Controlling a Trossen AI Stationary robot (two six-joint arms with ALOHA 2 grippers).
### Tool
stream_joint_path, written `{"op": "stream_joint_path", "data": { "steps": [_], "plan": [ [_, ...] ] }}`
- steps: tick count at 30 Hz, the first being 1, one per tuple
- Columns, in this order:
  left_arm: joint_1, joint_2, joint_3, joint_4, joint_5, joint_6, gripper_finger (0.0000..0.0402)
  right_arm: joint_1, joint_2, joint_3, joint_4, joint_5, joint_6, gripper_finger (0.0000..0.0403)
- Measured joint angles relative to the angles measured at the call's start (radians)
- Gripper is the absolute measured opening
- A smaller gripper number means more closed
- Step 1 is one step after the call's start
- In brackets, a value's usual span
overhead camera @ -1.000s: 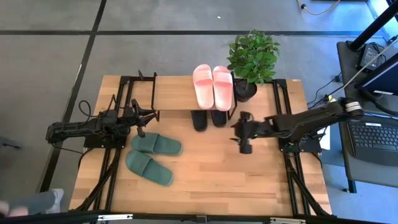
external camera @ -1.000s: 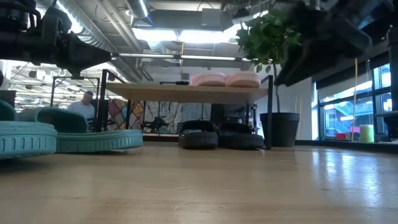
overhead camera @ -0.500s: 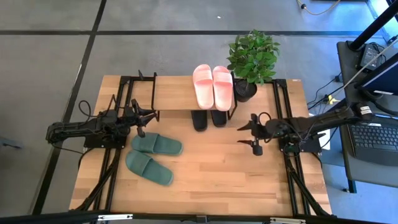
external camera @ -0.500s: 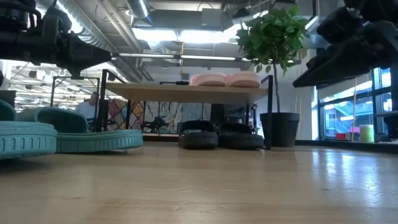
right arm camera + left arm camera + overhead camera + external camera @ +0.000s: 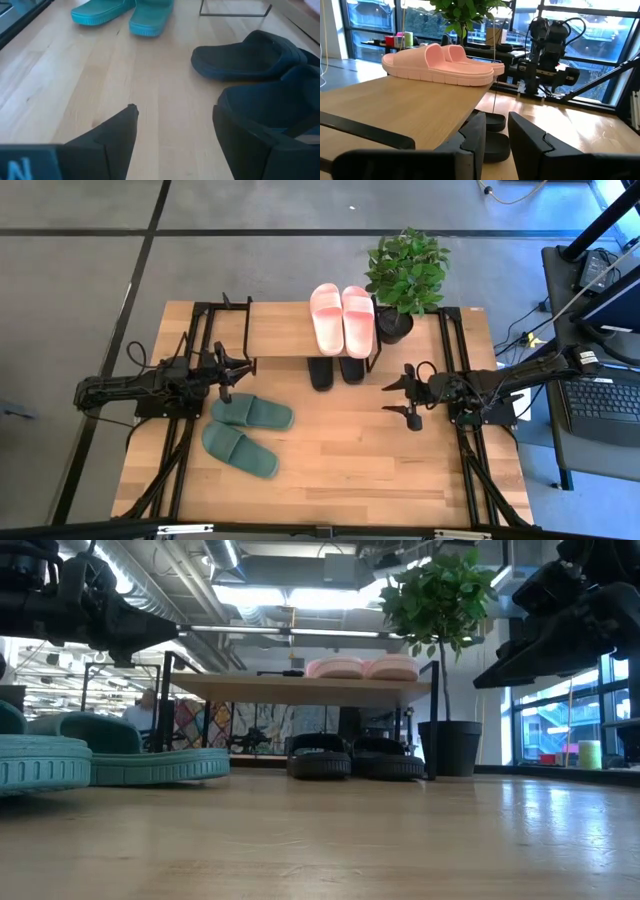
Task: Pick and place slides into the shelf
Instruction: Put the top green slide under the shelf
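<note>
The shelf [image 5: 280, 330] stands at the table's far side. The pink pair [image 5: 341, 318] lies soles down on the right end of its top board [image 5: 395, 110]. The black pair [image 5: 335, 369] sits on the tabletop under that end, near ends sticking out. The green pair lies on the table left of centre, one slide [image 5: 250, 412] behind the other [image 5: 240, 448]. My left gripper [image 5: 240, 376] hovers by the shelf's left end, open by a narrow gap [image 5: 496, 125]. My right gripper [image 5: 386, 397] hovers right of the black pair [image 5: 250, 55], open wide and empty [image 5: 175, 107].
A potted plant [image 5: 405, 275] stands at the shelf's right end. A laptop [image 5: 600, 400] sits on a stand beyond the table's right edge. Bare tabletop [image 5: 350, 460] stretches across the near half, right of the green pair. A person [image 5: 135, 710] shows far off in the room.
My right gripper has drawn back from the black pair toward the table's right edge and rolled about its own axis, so both open fingers now show from above. In the last half second it has barely moved. The slides have stayed where they were.
</note>
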Motion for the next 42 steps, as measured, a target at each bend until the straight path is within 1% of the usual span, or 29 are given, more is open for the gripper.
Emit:
{"op": "stream_joint_path", "data": {
  "steps": [5, 10, 12, 15, 21, 24, 28, 29, 31, 34, 37, 42],
  "plan": [
    [0.0, 0.0, 0.0, 0.022, -0.009, 0.0, 0.0076, 0.0, 0.0, 0.0, -0.006, 0.0, -0.005, 0.0257],
    [0.0, 0.0, 0.0, 0.025, -0.001, -0.008, 0.0077, 0.0, 0.0, 0.0, -0.008, 0.001, -0.061, 0.0257],
    [0.0, 0.0, 0.0, 0.043, -0.003, -0.002, 0.0083, 0.0, 0.0, 0.0, -0.008, 0.001, -0.091, 0.0257],
    [0.0, 0.0, 0.0, 0.069, -0.002, 0.006, 0.0108, 0.0, 0.0, 0.0, -0.009, 0.002, -0.13, 0.0257],
    [0.0, 0.0, 0.0, 0.073, -0.002, 0.008, 0.018, 0.0, 0.0, 0.0, -0.01, 0.004, -0.16, 0.0257],
    [0.0, 0.0, 0.0, 0.087, 0.007, 0.004, 0.0203, 0.0, 0.0, 0.0, -0.01, 0.003, -0.174, 0.0257],
    [-0.02, 0.001, 0.035, 0.082, 0.126, 0.084, 0.0211, 0.0, 0.0, 0.0, -0.01, 0.003, -0.207, 0.0257],
    [-0.032, 0.006, 0.052, 0.078, 0.131, 0.089, 0.0211, 0.0, 0.0, 0.0, -0.01, 0.003, -0.207, 0.0257],
    [-0.059, 0.031, 0.093, 0.035, 0.114, 0.091, 0.0211, 0.0, 0.0, 0.0, -0.01, 0.003, -0.206, 0.0257],
    [-0.106, 0.096, 0.172, -0.086, 0.036, 0.069, 0.0211, 0.0, 0.0, 0.0, -0.01, 0.003, -0.206, 0.0257],
    [-0.157, 0.21, 0.255, -0.176, -0.047, 0.009, 0.0212, -0.001, 0.0, 0.0, -0.007, 0.003, -0.206, 0.0257],
    [-0.256, 0.444, 0.391, -0.193, -0.095, -0.074, 0.0212, -0.001, 0.0, 0.0, -0.004, 0.003, -0.206, 0.0257]
  ]
}}
